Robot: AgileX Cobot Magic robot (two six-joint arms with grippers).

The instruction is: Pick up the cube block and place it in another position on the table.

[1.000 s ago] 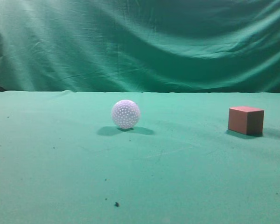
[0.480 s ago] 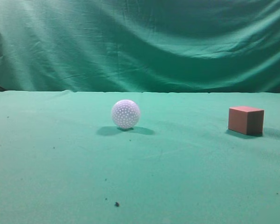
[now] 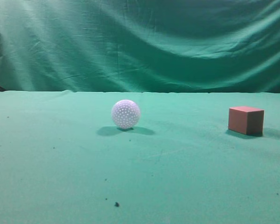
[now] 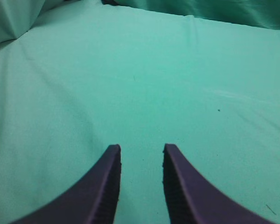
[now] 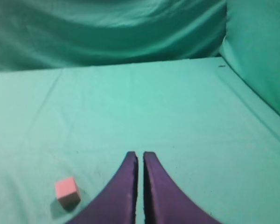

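The reddish-brown cube block (image 3: 245,120) sits on the green table (image 3: 60,168) at the right of the exterior view. It also shows in the right wrist view (image 5: 67,191), low on the left, apart from my right gripper (image 5: 140,155), which is shut and empty. My left gripper (image 4: 141,148) is open and empty over bare green cloth. Neither gripper shows in the exterior view.
A white dimpled ball (image 3: 125,114) rests near the table's middle, left of the cube. A wrinkled green cloth backdrop (image 3: 140,42) hangs behind the table. A few dark specks (image 3: 116,204) lie on the cloth near the front.
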